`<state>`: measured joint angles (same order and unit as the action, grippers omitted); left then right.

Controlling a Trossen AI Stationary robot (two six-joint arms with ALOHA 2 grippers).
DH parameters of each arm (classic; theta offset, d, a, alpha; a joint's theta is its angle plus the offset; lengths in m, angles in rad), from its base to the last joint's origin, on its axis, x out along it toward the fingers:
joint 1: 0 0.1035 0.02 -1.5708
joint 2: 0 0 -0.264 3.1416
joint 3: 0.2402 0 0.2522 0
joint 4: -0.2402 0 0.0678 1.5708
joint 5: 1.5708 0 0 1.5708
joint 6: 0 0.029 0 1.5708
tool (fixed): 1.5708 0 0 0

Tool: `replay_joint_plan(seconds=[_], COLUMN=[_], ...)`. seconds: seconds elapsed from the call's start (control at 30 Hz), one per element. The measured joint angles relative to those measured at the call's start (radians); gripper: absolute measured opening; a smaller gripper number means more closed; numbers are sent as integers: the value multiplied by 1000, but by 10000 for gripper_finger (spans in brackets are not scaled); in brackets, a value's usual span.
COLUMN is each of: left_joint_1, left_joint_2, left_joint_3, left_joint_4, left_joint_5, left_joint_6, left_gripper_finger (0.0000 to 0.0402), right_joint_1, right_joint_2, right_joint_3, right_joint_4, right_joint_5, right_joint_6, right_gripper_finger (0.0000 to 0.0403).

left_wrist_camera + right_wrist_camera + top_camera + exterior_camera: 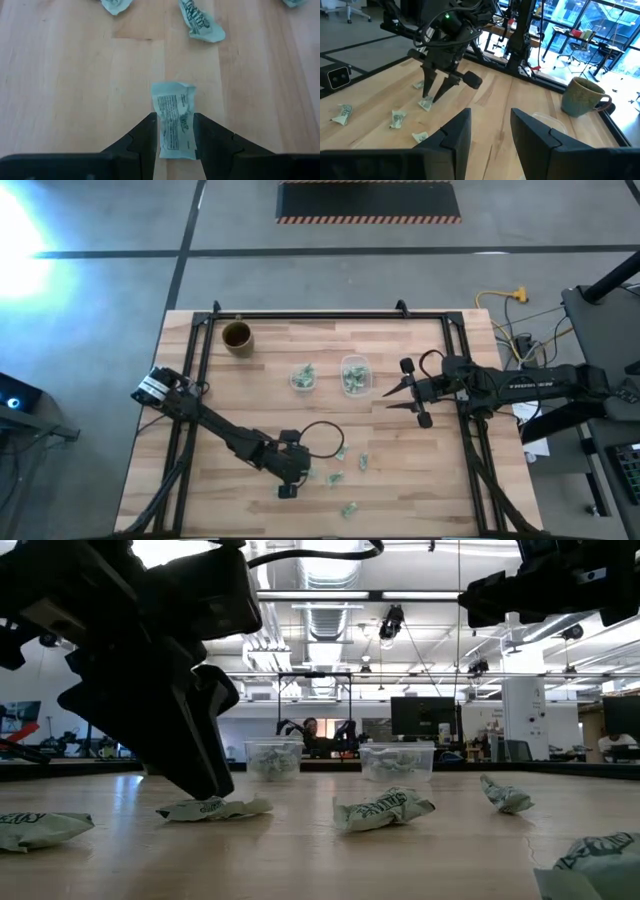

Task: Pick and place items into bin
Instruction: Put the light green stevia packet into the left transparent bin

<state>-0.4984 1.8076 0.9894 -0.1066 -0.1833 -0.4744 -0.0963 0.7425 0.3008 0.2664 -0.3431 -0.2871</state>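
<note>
Left gripper (172, 131) down on the table well in front of the two tubs (355, 374), fingers straddling one wrapper (173, 120) for a pinch, not yet lifted; right gripper (398, 393) waits part-open, empty, beside the tubs.

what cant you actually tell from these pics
- Left wrist view: whether the left gripper actually pinches the packet between its fingers; the contact is not visible.
- High view: how many packets each clear tub holds; too small.
- Low view: packet partly hidden behind the left gripper.
</note>
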Motion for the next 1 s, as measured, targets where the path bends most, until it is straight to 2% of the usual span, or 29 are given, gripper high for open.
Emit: replay_joint_plan(seconds=[1.0], left_joint_1=[1], left_joint_2=[29], left_joint_3=[-4], left_joint_4=[-3], left_joint_5=[16], left_joint_6=[-17], left_gripper_finger=[109], right_joint_1=[0], right_joint_2=[0], right_joint_3=[-2], right_joint_4=[-2], right_joint_5=[0], right_joint_6=[0], right_gripper_finger=[128])
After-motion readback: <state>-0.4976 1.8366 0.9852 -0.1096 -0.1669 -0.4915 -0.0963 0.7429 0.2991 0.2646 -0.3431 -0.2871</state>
